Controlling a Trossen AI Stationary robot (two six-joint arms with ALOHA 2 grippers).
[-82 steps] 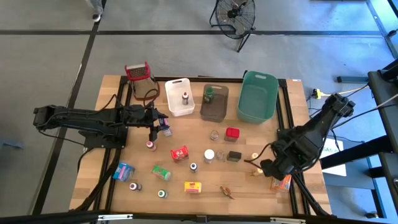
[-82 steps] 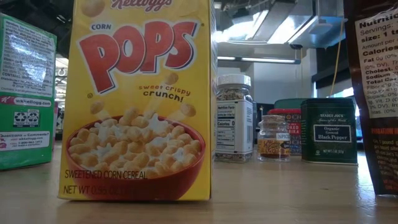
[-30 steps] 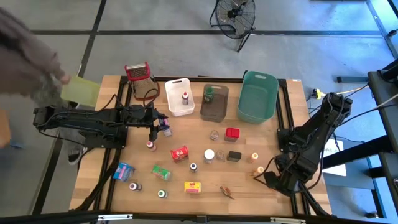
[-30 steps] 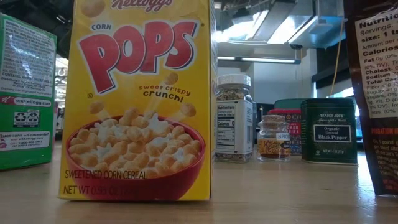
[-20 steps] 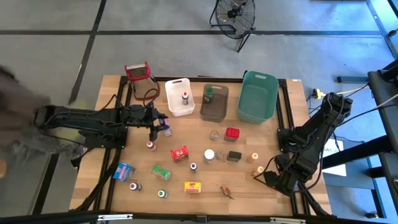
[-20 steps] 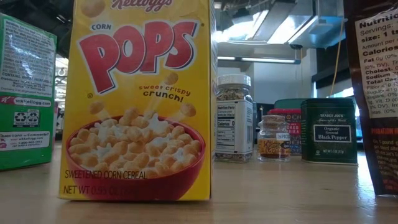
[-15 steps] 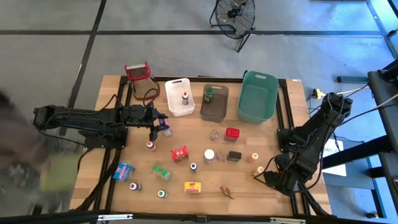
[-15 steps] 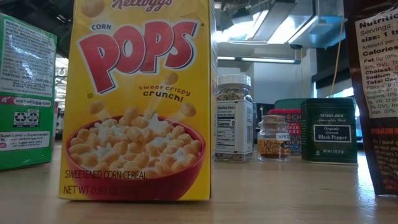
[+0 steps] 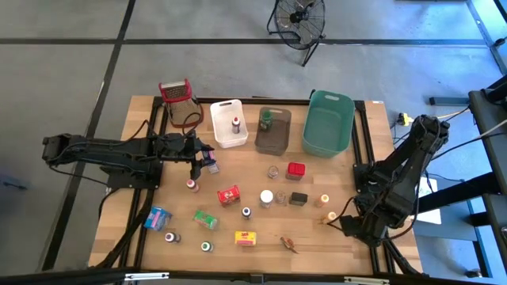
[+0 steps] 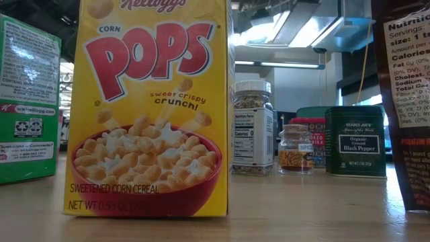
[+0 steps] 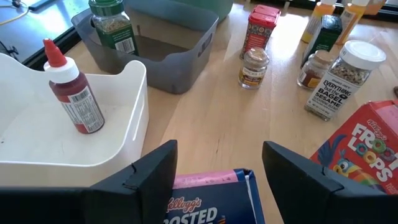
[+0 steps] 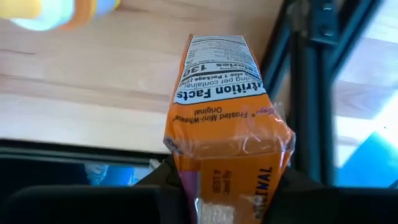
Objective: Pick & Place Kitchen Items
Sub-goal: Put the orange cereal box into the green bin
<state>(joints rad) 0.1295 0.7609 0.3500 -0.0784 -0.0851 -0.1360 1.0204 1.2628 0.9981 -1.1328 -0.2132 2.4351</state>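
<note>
My right gripper [image 9: 358,226] hovers over the table's near right corner, shut on a small orange cereal box [image 12: 224,112]; in the high view the arm hides that box. My left gripper [image 9: 200,158] is at the table's left middle, with a blue cereal box [image 11: 211,199] between its fingers. Other kitchen items stand loose on the wood: a red box [image 9: 229,195], a green box [image 9: 206,219], a yellow box [image 9: 246,237], a red tin [image 9: 295,169] and small bottles. My left gripper has the blue box's top end [image 11: 208,182] between its two fingers, one on each side. The fingers come from the table's left, slanting down. Whether the box's bottom rests on the table does not show. My right gripper pinches the orange box by the end nearest the camera [image 12: 233,171], between its two fingers. The fingers point steeply down from above. The box reaches out lengthwise beyond them, its printed panel toward the camera, over the wood by the dark frame rail [image 12: 305,93].
At the far edge stand a white tub [image 9: 215,127] holding a red-capped bottle, a brown-grey tub [image 9: 272,142] holding a green-lidded jar, a green tub [image 9: 328,127], and a red-topped mesh grater [image 9: 178,99]. The low view is filled by a yellow cereal box [image 10: 151,107].
My right arm has drawn up a little over the near right corner of the table. A person who stood at the table's left edge with something pale green has gone out of view. My left arm and the loose items have kept still.
</note>
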